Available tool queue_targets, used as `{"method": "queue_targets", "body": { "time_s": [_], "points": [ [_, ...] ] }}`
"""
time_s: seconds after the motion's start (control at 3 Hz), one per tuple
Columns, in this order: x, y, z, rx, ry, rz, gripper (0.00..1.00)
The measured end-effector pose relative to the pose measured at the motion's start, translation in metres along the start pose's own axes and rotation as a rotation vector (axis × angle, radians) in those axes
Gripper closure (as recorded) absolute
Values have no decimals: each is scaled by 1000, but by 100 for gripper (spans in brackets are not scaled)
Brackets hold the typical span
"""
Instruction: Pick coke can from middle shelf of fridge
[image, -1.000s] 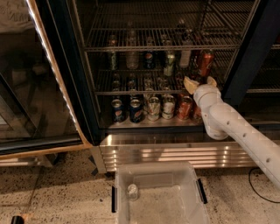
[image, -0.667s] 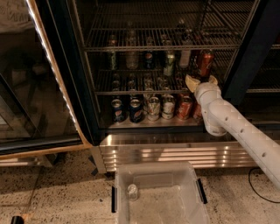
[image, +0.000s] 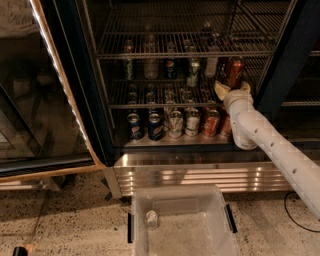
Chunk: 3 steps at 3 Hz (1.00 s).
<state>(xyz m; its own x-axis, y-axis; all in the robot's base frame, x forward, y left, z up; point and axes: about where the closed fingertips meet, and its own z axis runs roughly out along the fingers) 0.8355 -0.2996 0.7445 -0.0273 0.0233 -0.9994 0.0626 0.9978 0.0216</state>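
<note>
Compared with a second before, the gripper (image: 231, 88) had crept slightly up and right, closer under the coke can (image: 234, 71); nothing else had shifted. Its fingers stood spread wide just below the can, not closed on it. The can stood upright at the right end of the middle shelf (image: 150, 105), right of centre in the frame. The pale arm (image: 270, 145) ran in from the lower right. Blue cans (image: 145, 125), green-and-white cans (image: 184, 122) and red cans (image: 211, 123) lined the bottom of the fridge (image: 82, 75), above its ribbed steel base (image: 190, 172). The glass door (image: 40, 100) hung open at left. A clear plastic bin (image: 175, 191) sat on the speckled floor (image: 60, 215), bottom centre.
</note>
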Motion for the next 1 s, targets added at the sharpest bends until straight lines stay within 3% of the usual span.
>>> {"method": "queue_targets", "body": {
  "time_s": [0.67,1.0],
  "points": [
    [-10,-8,27,22,-35,-22,32],
    [-10,-8,27,23,-35,-22,24]
  ]
}}
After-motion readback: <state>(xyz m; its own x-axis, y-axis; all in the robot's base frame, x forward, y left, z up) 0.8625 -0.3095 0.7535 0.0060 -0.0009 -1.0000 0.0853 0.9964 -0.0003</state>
